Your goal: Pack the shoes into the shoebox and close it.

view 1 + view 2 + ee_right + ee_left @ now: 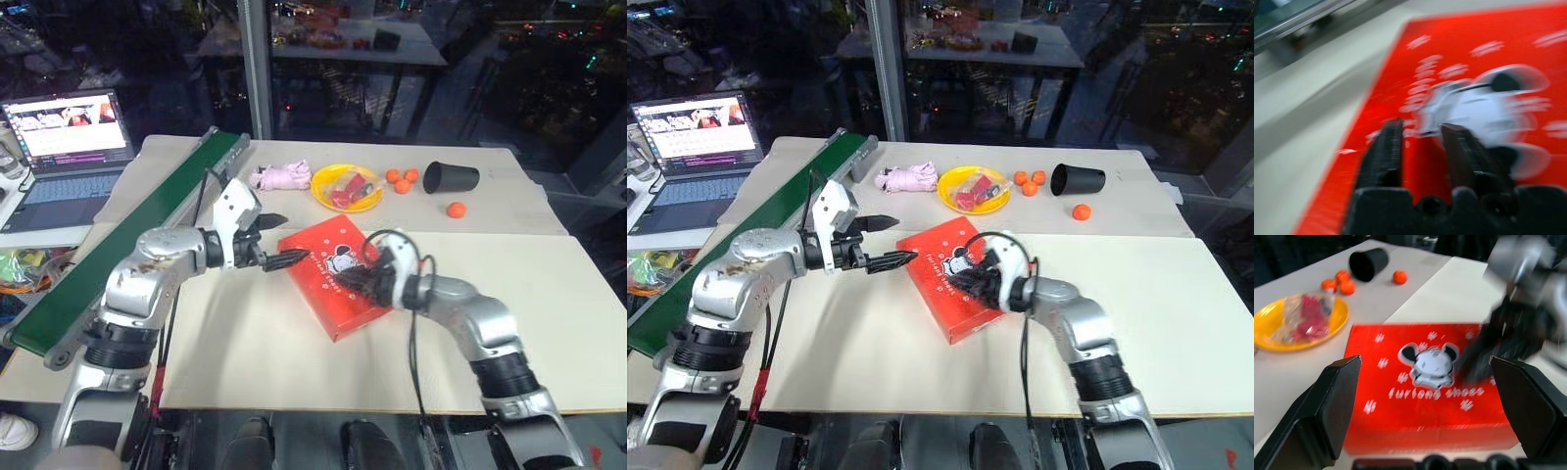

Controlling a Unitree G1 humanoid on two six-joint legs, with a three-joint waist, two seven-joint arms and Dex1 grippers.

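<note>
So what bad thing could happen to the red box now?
The right end effector sits low over the lid of the shoebox, fingers a little apart, so a push might slide the box across the table. The left end effector, wide open, points at the box's edge and might knock it askew. A hard shove toward the back could reach the yellow bowl.
</note>
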